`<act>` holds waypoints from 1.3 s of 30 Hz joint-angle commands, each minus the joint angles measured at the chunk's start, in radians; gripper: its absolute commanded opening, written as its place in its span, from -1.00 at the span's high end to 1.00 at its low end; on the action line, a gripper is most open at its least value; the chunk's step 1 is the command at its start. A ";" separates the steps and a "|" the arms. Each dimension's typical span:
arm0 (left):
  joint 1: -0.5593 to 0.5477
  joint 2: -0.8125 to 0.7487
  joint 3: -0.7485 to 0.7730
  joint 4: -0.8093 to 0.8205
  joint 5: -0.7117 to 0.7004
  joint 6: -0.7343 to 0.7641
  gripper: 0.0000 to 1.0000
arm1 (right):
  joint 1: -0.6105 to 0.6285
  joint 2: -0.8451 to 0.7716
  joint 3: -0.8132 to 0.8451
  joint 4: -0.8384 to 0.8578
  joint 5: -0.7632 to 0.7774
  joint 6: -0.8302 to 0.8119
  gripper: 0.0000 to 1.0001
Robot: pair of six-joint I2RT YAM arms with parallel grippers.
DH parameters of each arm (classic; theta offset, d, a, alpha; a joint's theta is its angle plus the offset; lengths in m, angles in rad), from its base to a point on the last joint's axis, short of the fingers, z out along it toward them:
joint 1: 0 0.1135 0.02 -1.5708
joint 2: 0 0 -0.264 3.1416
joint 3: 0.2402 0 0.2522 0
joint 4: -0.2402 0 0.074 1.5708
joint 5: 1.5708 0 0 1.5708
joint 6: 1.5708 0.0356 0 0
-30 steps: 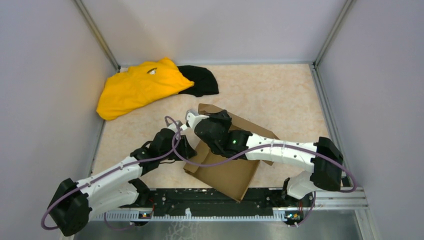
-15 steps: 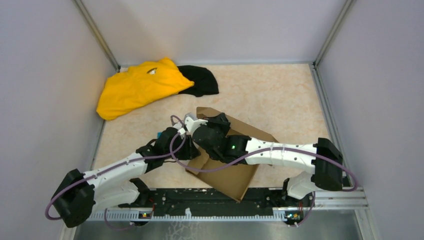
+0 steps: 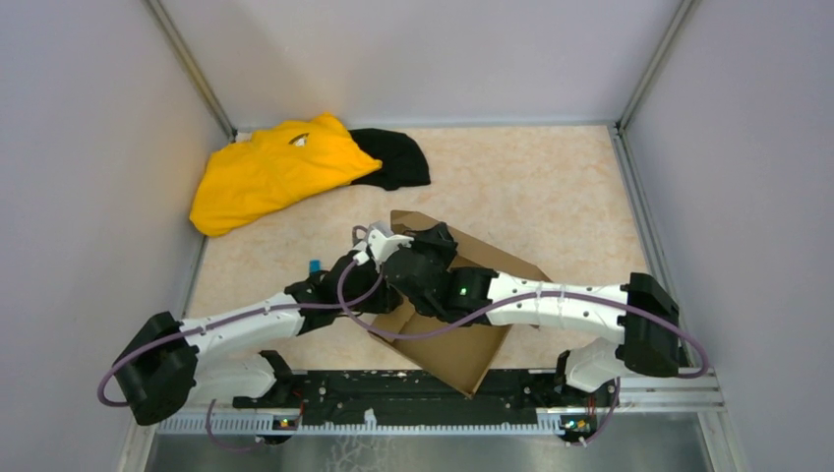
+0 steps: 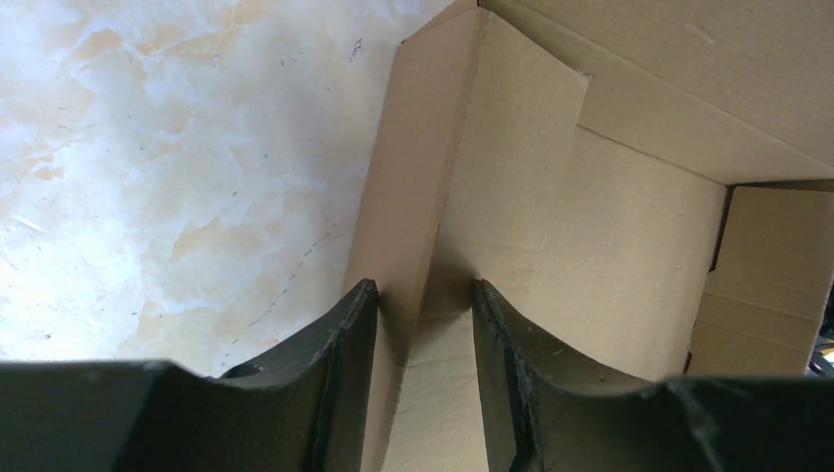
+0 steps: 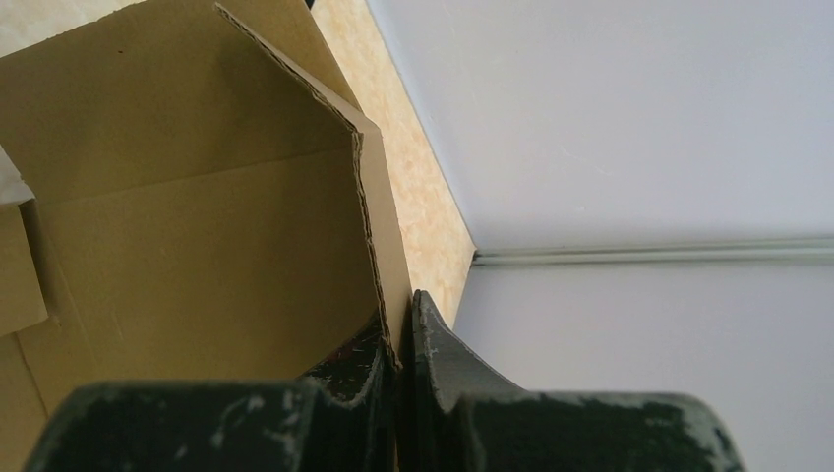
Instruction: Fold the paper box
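The paper box (image 3: pixel 460 356) is brown cardboard, partly folded, lying at the near middle of the table under both wrists. My left gripper (image 3: pixel 374 292) is at the box's left side. In the left wrist view its fingers (image 4: pixel 423 295) are apart and stand astride the upright left wall (image 4: pixel 411 197); the left finger touches it and the right one stays clear. My right gripper (image 3: pixel 398 258) is over the box's far left corner. In the right wrist view it (image 5: pixel 403 317) is shut on the edge of a raised flap (image 5: pixel 197 226).
A yellow cloth (image 3: pixel 275 169) and a black cloth (image 3: pixel 398 157) lie at the back left. Grey walls enclose the table on three sides. The black rail (image 3: pixel 413 403) with the arm bases runs along the near edge.
My left arm has reached forward and to the right, bringing its gripper up to the box's left wall. My right gripper has kept its hold on the flap and shifted only slightly.
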 commanded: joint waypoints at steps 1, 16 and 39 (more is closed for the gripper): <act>-0.020 0.037 0.033 -0.052 -0.122 0.030 0.07 | 0.017 0.005 -0.064 -0.059 -0.094 0.106 0.91; -0.067 0.100 0.117 -0.236 -0.358 0.036 0.10 | 0.016 -0.008 -0.084 -0.034 -0.105 0.097 0.91; -0.206 0.340 0.248 -0.346 -0.599 -0.056 0.56 | 0.009 -0.101 -0.138 0.026 -0.133 0.128 0.47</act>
